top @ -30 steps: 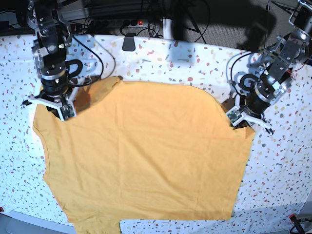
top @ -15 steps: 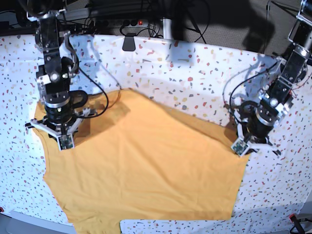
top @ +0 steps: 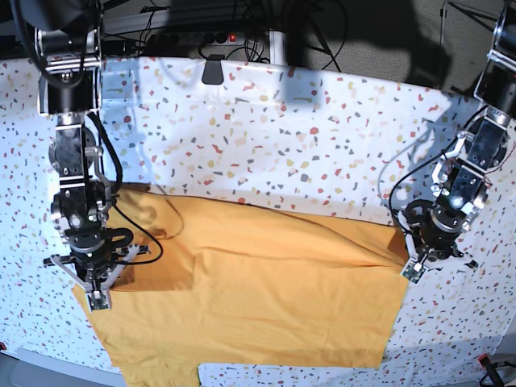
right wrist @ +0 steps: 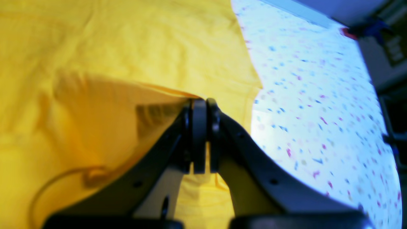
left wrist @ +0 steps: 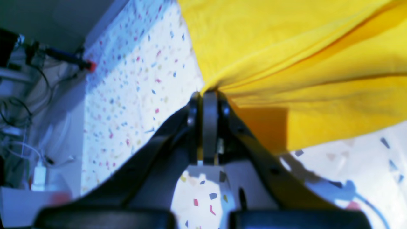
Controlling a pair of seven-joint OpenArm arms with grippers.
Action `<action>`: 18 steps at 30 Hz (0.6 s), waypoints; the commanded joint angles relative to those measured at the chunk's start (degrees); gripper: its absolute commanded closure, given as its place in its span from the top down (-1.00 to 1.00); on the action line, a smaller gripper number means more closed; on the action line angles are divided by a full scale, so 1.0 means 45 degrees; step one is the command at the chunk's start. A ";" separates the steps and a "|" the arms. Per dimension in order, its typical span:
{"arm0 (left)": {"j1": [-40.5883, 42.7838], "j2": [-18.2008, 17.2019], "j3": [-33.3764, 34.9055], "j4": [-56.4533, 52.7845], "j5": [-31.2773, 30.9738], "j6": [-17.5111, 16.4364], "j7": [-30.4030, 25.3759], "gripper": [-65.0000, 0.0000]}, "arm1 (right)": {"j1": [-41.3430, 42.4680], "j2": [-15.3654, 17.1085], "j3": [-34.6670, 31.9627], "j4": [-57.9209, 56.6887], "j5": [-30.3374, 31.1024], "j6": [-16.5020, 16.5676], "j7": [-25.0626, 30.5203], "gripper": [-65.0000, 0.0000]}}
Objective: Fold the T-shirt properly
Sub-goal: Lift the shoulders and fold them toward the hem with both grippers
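The yellow-orange T-shirt (top: 266, 298) lies on the speckled table cover (top: 282, 137), its far part drawn over toward the near edge in a slanting fold. On the right of the base view my left gripper (top: 411, 272) is shut on the T-shirt's right corner; the left wrist view shows cloth (left wrist: 286, 47) bunched at the closed tips of that gripper (left wrist: 208, 93). On the left, my right gripper (top: 97, 297) is shut on the left edge; in the right wrist view the lifted fabric (right wrist: 111, 105) meets that gripper's tips (right wrist: 200, 101). No lettering shows.
A black clip (top: 213, 69) sits at the table's back edge, with a power strip (top: 214, 37) and cables behind it. Arm cables hang near both wrists. The shirt's hem reaches the table's front edge (top: 48, 359).
Both grippers have moved toward the table's front edge, dragging the shirt's far edge with them. The far half of the cover is now bare and the fold lies lower.
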State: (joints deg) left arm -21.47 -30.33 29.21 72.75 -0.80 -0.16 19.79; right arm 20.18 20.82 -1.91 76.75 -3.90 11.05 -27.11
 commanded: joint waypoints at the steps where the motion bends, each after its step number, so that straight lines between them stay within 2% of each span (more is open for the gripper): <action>1: -0.0432 -0.0058 -0.0126 -0.0039 0.0068 0.0204 -0.0457 -1.00 | 0.0617 0.0175 0.0087 0.0034 0.0010 0.0364 0.0223 -1.00; 3: -0.0563 0.0136 -0.0126 -0.0452 0.0063 0.0228 -0.0704 -1.00 | 0.1122 0.0170 0.0087 -0.0389 0.0019 0.0656 0.0131 -1.00; 8: -0.0588 0.0578 -0.0146 -0.0869 0.0078 0.0272 -0.0772 -1.00 | 0.2215 0.0170 0.0087 -0.1360 0.0019 0.0690 0.0112 -1.00; 13: -0.0554 0.1399 -0.0170 -0.1593 0.1112 0.2093 -0.0175 -1.00 | 0.3055 0.0165 0.0087 -0.2574 0.0379 0.0695 -0.0087 -1.00; 18: -0.0559 0.1904 -0.0170 -0.1948 0.1651 0.2234 -0.0413 -1.00 | 0.3196 0.0160 0.0087 -0.3235 0.0398 0.0704 0.0024 -1.00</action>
State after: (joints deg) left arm -22.24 -21.21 28.93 63.24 5.98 8.91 19.53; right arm 32.36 20.80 -1.87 61.19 -2.15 14.04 -28.60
